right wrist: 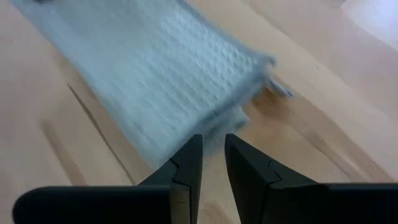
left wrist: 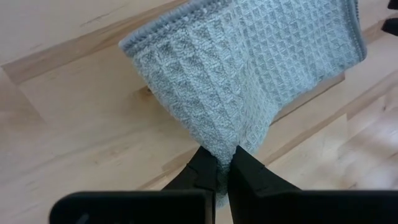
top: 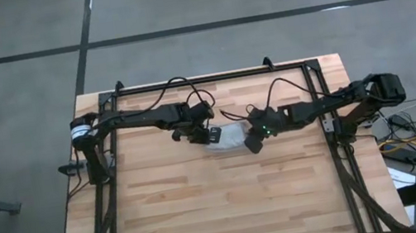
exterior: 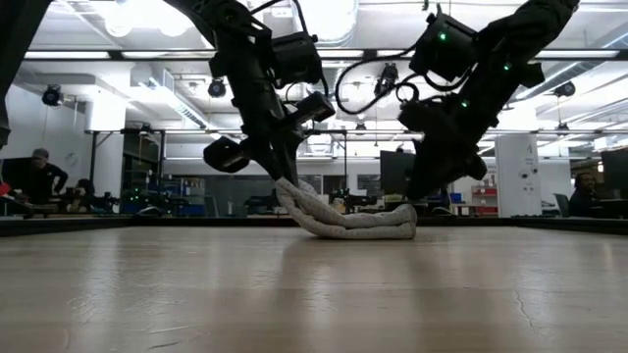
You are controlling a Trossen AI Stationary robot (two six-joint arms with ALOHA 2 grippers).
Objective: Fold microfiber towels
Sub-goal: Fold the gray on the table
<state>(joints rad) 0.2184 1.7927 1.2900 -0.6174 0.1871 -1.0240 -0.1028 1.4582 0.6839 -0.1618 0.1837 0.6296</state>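
From where I stand, the left pincer (top: 209,135) sits just past the middle of the desk (top: 207,217), toward twelve o'clock, and it is clamped tight on one corner of the microfiber towel (top: 232,138) — the left wrist view shows the waffle cloth (left wrist: 249,81) bunched between its two dark fingertips (left wrist: 205,174) and fanning out beyond them. From table height the towel (exterior: 348,224) lies as a folded, layered strip, its left end lifted off the wood by that pincer (exterior: 282,176) and the rest resting flat.

The towel's long axis runs nine to three, stretched between the two arms. It lies at three o'clock from the left pincer, touching it, and at nine o'clock from the right pincer (top: 256,142), which hangs at the strip's other end. The right pincer (right wrist: 213,165) stands narrowly parted with nothing between its fingers; the cloth's edge (right wrist: 186,68) lies just ahead of them. So the left arm has the towel, and I judge the right must reach the free end before any fold goes over.

No brand, label or readable writing shows on the cloth from here.
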